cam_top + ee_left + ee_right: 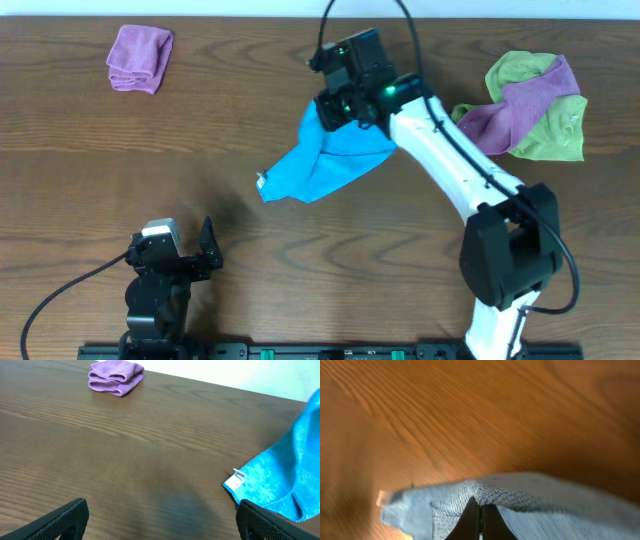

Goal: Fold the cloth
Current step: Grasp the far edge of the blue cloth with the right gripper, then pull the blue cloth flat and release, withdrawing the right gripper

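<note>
Diagonally, the cloth [325, 165] runs, narrowing toward lower-left.

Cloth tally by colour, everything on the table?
Sky-blue cloth: 1
Purple cloths: 2
Lime-green cloth: 1
Total: 4

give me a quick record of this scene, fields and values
blue cloth: bunched mid-table, tagged corner lying flat at its left end
right gripper: shut, pinching a fold of the blue cloth
left gripper: open, empty, apart from the blue cloth
folded purple cloth: far left
green and purple cloths: heaped at far right
fold: not yet done
</note>
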